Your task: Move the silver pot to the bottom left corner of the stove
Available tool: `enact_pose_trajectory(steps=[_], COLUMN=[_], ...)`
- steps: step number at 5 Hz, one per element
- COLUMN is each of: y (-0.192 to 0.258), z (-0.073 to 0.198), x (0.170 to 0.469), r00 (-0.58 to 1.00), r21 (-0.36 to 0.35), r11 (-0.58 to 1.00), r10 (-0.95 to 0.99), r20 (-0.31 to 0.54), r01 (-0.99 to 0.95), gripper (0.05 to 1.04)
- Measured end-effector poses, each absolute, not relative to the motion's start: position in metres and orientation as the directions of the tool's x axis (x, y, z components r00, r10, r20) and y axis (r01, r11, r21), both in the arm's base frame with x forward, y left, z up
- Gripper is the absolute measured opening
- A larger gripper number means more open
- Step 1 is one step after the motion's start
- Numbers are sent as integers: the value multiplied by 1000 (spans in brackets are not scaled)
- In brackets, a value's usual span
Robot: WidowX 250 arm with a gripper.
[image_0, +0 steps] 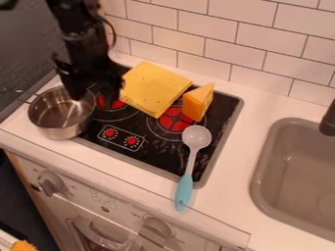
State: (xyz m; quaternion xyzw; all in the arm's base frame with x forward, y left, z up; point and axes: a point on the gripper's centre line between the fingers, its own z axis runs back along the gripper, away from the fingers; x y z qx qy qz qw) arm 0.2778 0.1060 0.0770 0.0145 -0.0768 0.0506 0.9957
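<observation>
Evidently, placement is nearly complete: silver pot (64, 130) at bottom left corner of stove (155, 153), overlapping its edge; hand (96, 96) by rim, fingers apart, withdrawal outstanding.

Sink (286, 164) and dark faucet (329, 120) incomplete at the view's right edge

Hand (95, 95) at silver pot (60, 120)

Yellow cloth (155, 88), flat; cheese wedge (197, 103) just right of it. Spoon (190, 162) below wedge, blue handle toward counter's (229, 211) front edge. Grey sink (262, 171) at right, black faucet (329, 120) above. White tile wall (255, 34) behind.
</observation>
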Motion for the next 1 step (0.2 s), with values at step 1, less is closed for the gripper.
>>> enact_pose_trajectory(steps=[1], y=[101], z=[84], x=[275], r00=[982], r21=[-16], r11=[994], r10=[107], r20=[157], r01=[-106], gripper=[1005])
